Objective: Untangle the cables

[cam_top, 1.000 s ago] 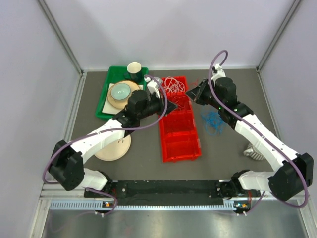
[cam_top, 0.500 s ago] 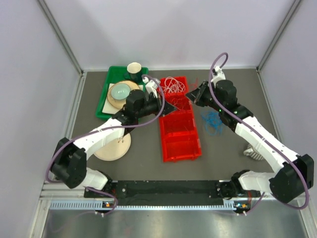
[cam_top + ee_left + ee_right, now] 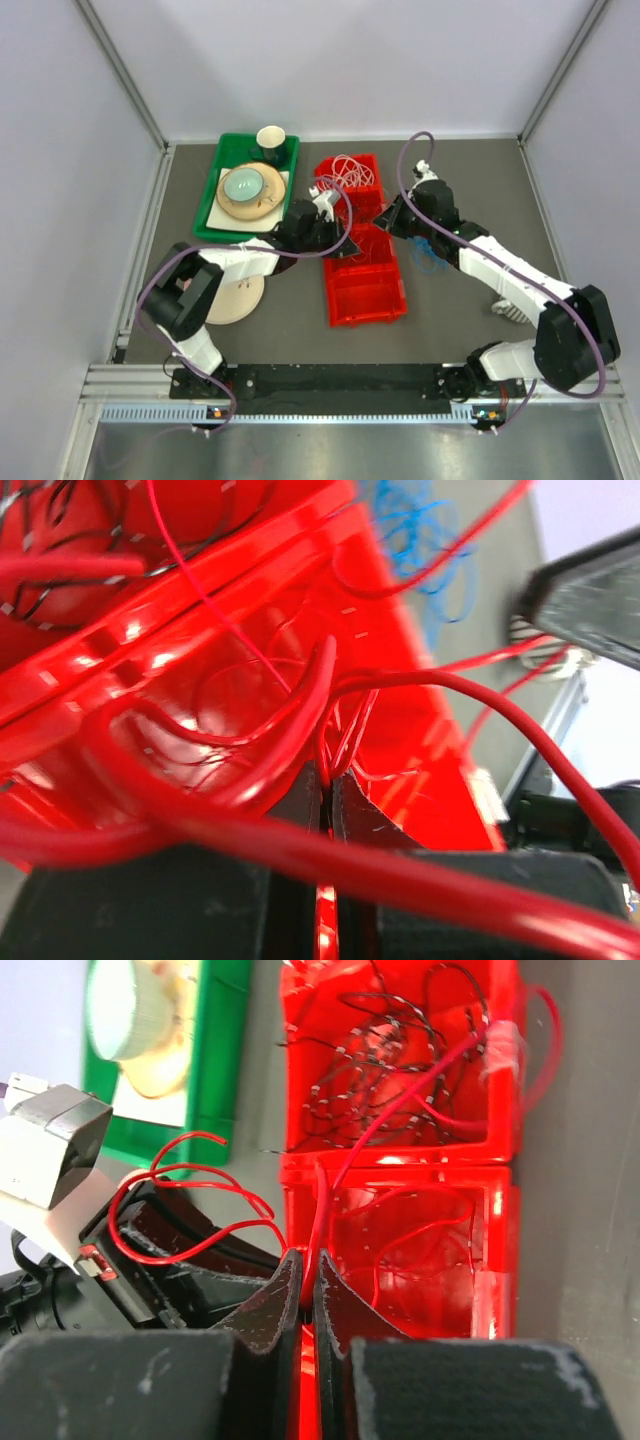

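Thin red cables (image 3: pixel 421 1222) lie in the middle compartment of a red bin (image 3: pixel 364 296). My left gripper (image 3: pixel 338 244) hangs at the bin's left rim, shut on a strand of red cables (image 3: pixel 330 695). My right gripper (image 3: pixel 391 222) hangs at the bin's right rim, shut on one red cable (image 3: pixel 320 1210) that runs up over the bin. Black cables (image 3: pixel 396 1046) fill the compartment beyond. White cables (image 3: pixel 346 170) lie in the far compartment. Blue cables (image 3: pixel 430 250) lie on the table right of the bin, and also show in the left wrist view (image 3: pixel 425 542).
A green tray (image 3: pixel 212 210) with a plate, bowl and cup stands far left. A pale round plate (image 3: pixel 232 298) lies under the left arm. A grey ribbed object (image 3: pixel 513 305) sits at the right. The left gripper's body (image 3: pixel 165 1250) is close beside my right fingers.
Both grippers have come down and toward the near side, from the bin's far compartments to its middle compartment. The left arm has folded back. Both stay shut on red cables.
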{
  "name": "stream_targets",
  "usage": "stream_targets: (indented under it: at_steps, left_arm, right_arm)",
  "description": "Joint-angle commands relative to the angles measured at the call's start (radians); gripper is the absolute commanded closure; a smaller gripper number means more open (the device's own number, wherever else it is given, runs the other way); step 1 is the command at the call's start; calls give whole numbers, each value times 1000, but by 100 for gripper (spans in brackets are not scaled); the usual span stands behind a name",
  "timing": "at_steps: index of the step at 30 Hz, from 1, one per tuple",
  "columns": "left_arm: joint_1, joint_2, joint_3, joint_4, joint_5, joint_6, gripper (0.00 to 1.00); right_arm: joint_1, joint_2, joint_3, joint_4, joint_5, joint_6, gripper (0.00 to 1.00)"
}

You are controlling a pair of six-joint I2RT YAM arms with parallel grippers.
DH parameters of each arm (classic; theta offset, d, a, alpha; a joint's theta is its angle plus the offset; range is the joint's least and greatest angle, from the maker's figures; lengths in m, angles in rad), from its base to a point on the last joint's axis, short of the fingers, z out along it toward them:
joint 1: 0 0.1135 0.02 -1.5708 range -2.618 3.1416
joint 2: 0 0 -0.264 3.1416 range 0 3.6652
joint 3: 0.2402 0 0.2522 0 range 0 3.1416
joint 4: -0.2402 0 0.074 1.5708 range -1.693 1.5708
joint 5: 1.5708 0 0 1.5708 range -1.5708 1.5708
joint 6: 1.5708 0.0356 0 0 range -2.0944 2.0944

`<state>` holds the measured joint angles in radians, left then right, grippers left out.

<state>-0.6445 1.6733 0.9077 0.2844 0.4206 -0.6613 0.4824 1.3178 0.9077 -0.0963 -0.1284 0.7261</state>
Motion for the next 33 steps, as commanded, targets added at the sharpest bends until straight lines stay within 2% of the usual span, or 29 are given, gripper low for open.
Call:
stream_targets:
  at_steps: [1, 5, 11, 12, 13, 15, 16, 19, 20, 23, 27, 33]
  left_arm:
    - [-3, 43, 10, 96, -17, 0, 100]
    - [-4, 74, 19, 64, -45, 32, 100]
    - [-10, 63, 40, 18, -6, 58, 98]
    - [-14, 57, 45, -16, -5, 66, 95]
    - [-15, 49, 51, -30, -12, 72, 85]
    - [-23, 20, 51, -62, -22, 88, 77]
    - [-24, -1, 49, -73, -28, 89, 68]
    - [-29, -44, 56, -119, -39, 104, 57]
    - [-29, -55, 60, -131, -40, 114, 49]
    - [-30, -99, 85, -186, -49, 140, 40]
    - [-29, -161, 96, -203, -62, 134, 34]
    - [-29, -219, 106, -197, -97, 118, 32]
  right_arm:
    - [15, 52, -7, 46, 10, -10, 100]
    - [13, 90, -13, 27, 23, -16, 100]
    - [18, 142, -18, 27, 16, -7, 100]
    - [16, 152, -21, 29, 18, -5, 100]
    - [16, 153, -26, 33, 18, -2, 100]
    - [19, 152, -35, 38, 24, 3, 100]
    - [21, 152, -36, 37, 27, 4, 100]
    - [22, 158, -39, 37, 42, 1, 100]
    - [22, 161, -39, 38, 49, -5, 100]
    - [24, 187, -38, 38, 50, -13, 100]
    - [31, 213, -35, 40, 59, -17, 100]
    - [44, 227, -30, 35, 69, -28, 100]
